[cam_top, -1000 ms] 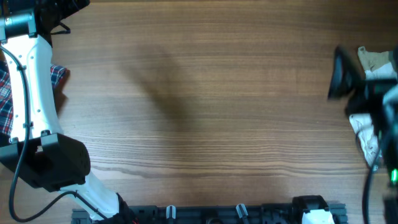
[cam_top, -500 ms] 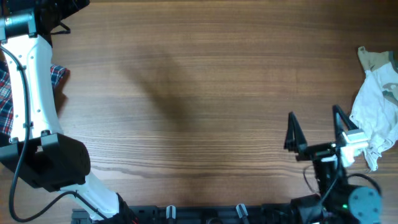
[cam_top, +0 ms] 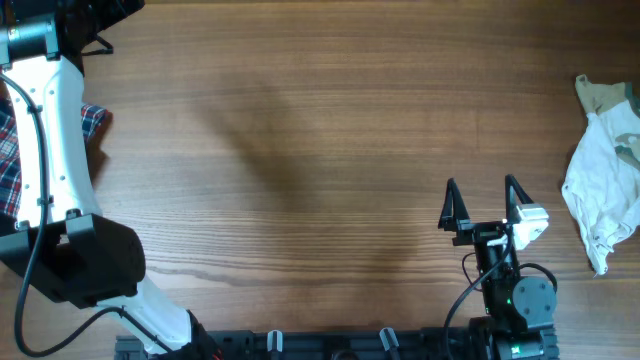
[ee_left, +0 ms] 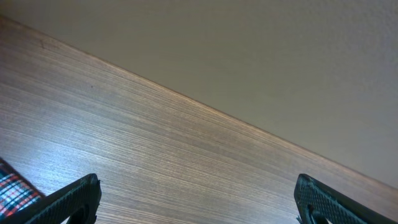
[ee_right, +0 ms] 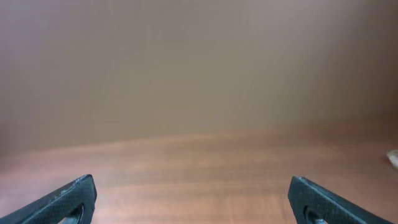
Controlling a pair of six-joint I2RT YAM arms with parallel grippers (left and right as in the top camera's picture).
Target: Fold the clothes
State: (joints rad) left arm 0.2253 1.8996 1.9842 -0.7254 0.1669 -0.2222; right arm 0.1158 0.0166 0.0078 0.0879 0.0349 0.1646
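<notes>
The clothes, a red, navy and white plaid shirt (cam_top: 10, 165), lie at the table's left edge, mostly hidden under my white left arm (cam_top: 55, 130). A corner of the plaid (ee_left: 12, 190) shows at the lower left of the left wrist view. My left gripper (ee_left: 196, 190) is open over bare wood near the table's far edge, holding nothing. My right gripper (cam_top: 483, 200) stands open near the front right of the table, fingertips pointing away from the front edge. In the right wrist view, only wood shows between the fingers of the right gripper (ee_right: 193, 186).
A crumpled white and beige garment (cam_top: 600, 180) lies at the right edge, a little right of the right gripper. The wooden table (cam_top: 320, 150) spans the view. The arm bases and a black rail (cam_top: 330, 345) sit along the front edge.
The right arm has swung from the right edge over the white garment down and left to the front of the table. The left arm has not moved.
</notes>
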